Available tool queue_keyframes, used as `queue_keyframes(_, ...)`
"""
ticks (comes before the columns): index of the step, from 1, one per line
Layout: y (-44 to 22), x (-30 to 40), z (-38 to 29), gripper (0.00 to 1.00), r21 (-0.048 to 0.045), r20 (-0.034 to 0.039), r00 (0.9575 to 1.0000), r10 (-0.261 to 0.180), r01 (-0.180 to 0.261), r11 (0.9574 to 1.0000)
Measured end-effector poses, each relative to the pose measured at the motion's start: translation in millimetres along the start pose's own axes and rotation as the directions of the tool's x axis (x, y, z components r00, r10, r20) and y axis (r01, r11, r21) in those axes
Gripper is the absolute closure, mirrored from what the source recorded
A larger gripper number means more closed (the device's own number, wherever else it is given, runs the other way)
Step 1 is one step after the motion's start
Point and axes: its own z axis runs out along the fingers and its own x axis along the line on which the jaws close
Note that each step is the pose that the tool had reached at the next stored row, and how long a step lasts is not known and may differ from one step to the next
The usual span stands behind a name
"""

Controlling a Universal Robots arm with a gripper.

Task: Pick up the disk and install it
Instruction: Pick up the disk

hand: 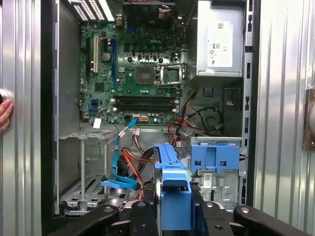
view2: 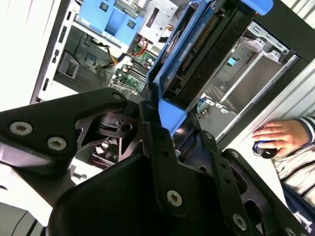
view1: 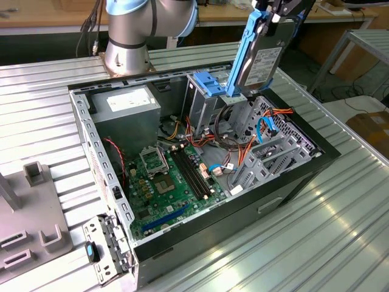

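Note:
The disk (view1: 258, 58) is a dark hard drive in bright blue carrier rails. It hangs nearly upright in the air above the open computer case (view1: 200, 243). My gripper (view1: 275, 11) is shut on its upper end. The disk's lower end hovers just over the metal drive cage (view1: 267, 121), next to the light-blue latch piece (view1: 209, 84). In the second wrist view my black fingers (view2: 157, 142) clamp the blue rail of the disk (view2: 197, 54). The first wrist view shows the disk (hand: 172, 177) edge-on, over the case's bay end.
Inside the case lie the green motherboard (view1: 170, 176), the grey power supply (view1: 124, 109), orange wires and a thin blue ribbon cable (view1: 264, 131). The arm's base (view1: 130, 36) stands behind the case. A grey fixture (view1: 30, 207) sits at the exterior view's left. A person's hand (view2: 275, 135) rests beside the case.

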Motion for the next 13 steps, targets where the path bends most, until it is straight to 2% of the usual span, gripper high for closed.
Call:
queue_keyframes(3, 0.2, 9.9, 0.0, 0.64, 0.0, 0.0, 1.0, 0.0, 0.0, 1.0)
queue_keyframes(8, 0.9, 38.2, 0.2, 0.64, 0.0, 0.0001, 1.0, 0.0, 0.0, 1.0)
queue_keyframes(13, 1.4, 61.5, 0.3, 0.64, 0.0, -0.0003, 1.0, 0.0, 0.0, 1.0)
